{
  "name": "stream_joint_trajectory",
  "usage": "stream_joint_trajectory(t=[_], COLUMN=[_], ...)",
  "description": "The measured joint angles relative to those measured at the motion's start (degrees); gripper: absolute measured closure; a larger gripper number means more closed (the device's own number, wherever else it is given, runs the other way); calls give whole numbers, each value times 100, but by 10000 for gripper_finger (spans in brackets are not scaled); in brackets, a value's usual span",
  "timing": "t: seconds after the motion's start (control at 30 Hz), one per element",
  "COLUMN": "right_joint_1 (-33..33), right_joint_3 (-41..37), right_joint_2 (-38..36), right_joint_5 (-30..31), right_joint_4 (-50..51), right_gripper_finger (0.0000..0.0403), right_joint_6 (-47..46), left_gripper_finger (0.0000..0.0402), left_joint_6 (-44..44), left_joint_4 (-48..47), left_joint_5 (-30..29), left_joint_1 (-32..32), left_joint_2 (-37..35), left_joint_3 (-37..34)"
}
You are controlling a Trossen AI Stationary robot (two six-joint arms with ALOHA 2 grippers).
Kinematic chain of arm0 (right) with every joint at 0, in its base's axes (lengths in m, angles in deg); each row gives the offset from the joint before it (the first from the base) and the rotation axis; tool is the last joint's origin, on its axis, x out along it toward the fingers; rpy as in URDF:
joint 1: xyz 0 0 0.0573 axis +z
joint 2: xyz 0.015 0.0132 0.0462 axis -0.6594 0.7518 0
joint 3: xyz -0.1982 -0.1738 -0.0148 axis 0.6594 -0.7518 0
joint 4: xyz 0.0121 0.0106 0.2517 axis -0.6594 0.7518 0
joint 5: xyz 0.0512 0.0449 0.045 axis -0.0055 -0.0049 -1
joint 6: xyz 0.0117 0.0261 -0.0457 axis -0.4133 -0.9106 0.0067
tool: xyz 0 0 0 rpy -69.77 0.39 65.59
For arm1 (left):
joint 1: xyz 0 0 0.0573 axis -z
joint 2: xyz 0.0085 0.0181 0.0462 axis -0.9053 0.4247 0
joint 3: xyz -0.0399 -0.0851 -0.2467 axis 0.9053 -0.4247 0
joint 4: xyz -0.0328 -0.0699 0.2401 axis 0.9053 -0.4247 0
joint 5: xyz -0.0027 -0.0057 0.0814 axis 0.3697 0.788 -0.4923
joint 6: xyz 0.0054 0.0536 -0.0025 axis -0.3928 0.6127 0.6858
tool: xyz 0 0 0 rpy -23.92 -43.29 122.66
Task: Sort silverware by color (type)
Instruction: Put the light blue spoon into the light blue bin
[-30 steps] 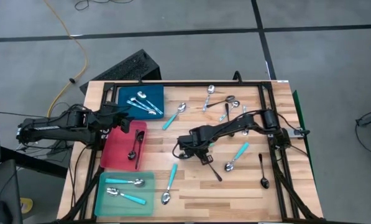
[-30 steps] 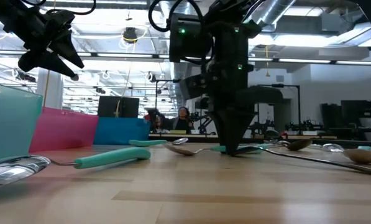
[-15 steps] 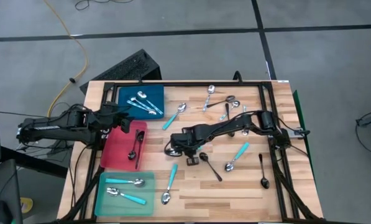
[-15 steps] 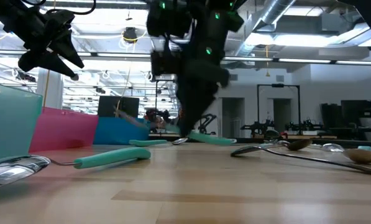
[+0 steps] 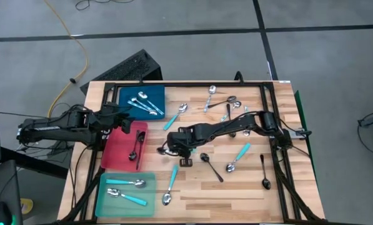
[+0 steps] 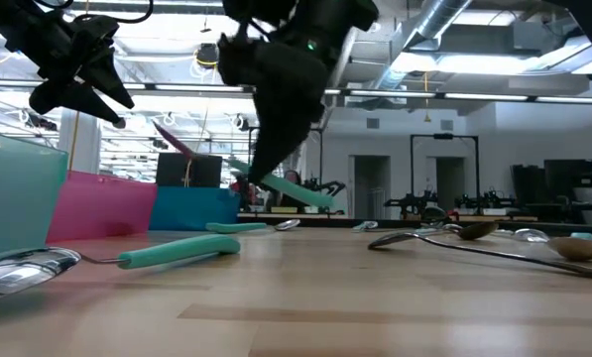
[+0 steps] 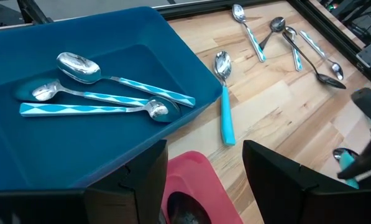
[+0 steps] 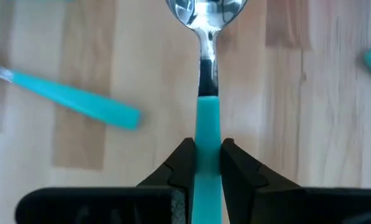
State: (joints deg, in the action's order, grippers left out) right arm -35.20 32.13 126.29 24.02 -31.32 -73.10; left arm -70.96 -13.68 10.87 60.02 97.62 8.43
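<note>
— Holding a turquoise-handled spoon [image 8: 207, 74] by its plastic handle, that's where I am. My right gripper [image 8: 206, 163] has both fingers pinched against the handle, bowl pointing away from the wrist. In the low view the spoon hangs clear of the table [image 5: 236, 187], lifted above the middle of it.

— And how much of the sorting is done?

— A fair part, I'd judge, but less than half. The blue tray [image 5: 127, 94] holds three or so spoons with patterned blue-and-white handles. The red tray [image 5: 114, 153] has two black spoons [image 5: 134, 150]. The teal tray [image 5: 105, 203] has two spoons; at least one has a turquoise handle.

— What's left on the wood?

— Plenty. A turquoise one [image 5: 173, 116] lies just beside the blue tray, another [image 5: 171, 183] sits near the teal tray, and a third [image 5: 239, 155] is out by my right arm. Two black spoons, one [image 5: 211, 166] near the middle and one [image 5: 263, 171] toward the right edge, are unsorted. At the far side there's a tangled cluster [image 5: 223, 103] of silver and patterned ones; I can't count them cleanly.

— Your other gripper?

— My left gripper [image 7: 204, 180] hovers over the seam between the blue and red trays, fingers spread, holding nothing.

— So next?

— I reckon this spoon belongs in the teal tray.
</note>
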Motion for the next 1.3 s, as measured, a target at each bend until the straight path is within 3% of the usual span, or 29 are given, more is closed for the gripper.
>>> stream_joint_trajectory(t=[0.17, 1.0, 1.3], right_joint_1=[-3, -162, 288], right_joint_3=[126, 150, 157], right_joint_2=[-2, -13, 74], right_joint_5=[-306, -299, -575], right_joint_4=[-480, -3728, -5438], right_gripper_finger=[325, 325, 325], right_joint_6=[-237, -1600, -1032], left_gripper_finger=[207, 207, 207], left_joint_6=[5, 114, 108], left_joint_4=[-1, -1, 1], left_joint_5=[5, 42, 159], left_joint_1=[1, 0, 0], left_joint_2=[0, -1, 1], left_joint_3=[0, 0, 1])
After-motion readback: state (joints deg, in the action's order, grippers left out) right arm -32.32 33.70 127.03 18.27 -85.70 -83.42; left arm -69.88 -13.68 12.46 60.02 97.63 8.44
